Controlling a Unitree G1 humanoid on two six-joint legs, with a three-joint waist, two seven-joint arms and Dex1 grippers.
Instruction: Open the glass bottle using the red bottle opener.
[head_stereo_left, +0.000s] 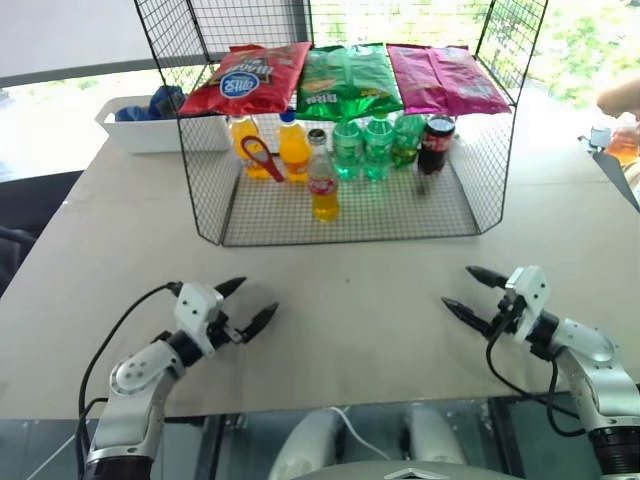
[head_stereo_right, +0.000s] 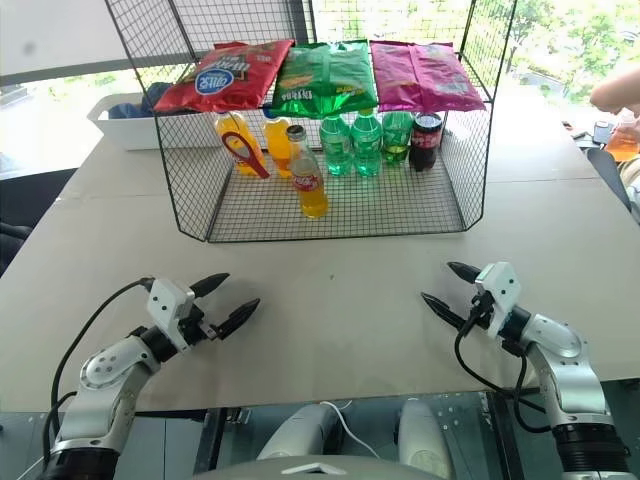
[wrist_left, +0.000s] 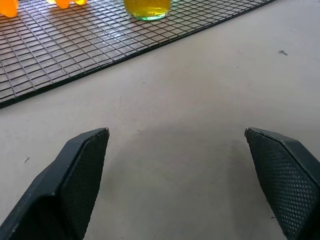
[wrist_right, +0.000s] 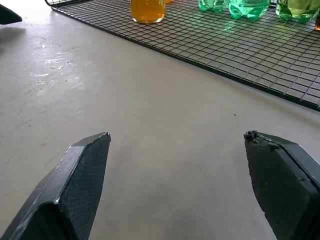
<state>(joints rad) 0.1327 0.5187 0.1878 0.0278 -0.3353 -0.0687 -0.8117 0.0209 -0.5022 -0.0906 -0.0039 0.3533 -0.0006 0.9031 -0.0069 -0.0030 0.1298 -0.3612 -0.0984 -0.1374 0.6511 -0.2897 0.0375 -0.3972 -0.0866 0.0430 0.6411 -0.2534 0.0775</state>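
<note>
The glass bottle (head_stereo_left: 323, 183) stood upright on the floor of a black wire rack (head_stereo_left: 350, 215) at the far middle of the pale counter (head_stereo_left: 360, 310), toward the rack's open front edge and ahead of the other drinks. Its orange-yellow contents, red label band and small metal cap were plain to see. The red bottle opener (head_stereo_left: 258, 155) leaned just to its left, further back, its ring head up against 1 of the 2 orange plastic bottles (head_stereo_left: 293, 148) with blue caps. To the right of the glass bottle stood 3 green bottles (head_stereo_left: 363, 148) and a dark cola bottle (head_stereo_left: 435, 143). Across the rack's upper shelf lay 3 snack bags: red (head_stereo_left: 247, 78), green (head_stereo_left: 348, 80) and pink (head_stereo_left: 445, 77). A white bin (head_stereo_left: 150, 128) sat on the counter behind the rack's left side. The left gripper (head_stereo_left: 244, 307) hovered over the near left of the counter, well apart from the rack, jaws released wide with nothing between them. The right gripper (head_stereo_left: 471, 293) hovered over the near right, jaws likewise spread and empty. A person's hand (head_stereo_left: 620, 96) showed at the far right edge.
</note>
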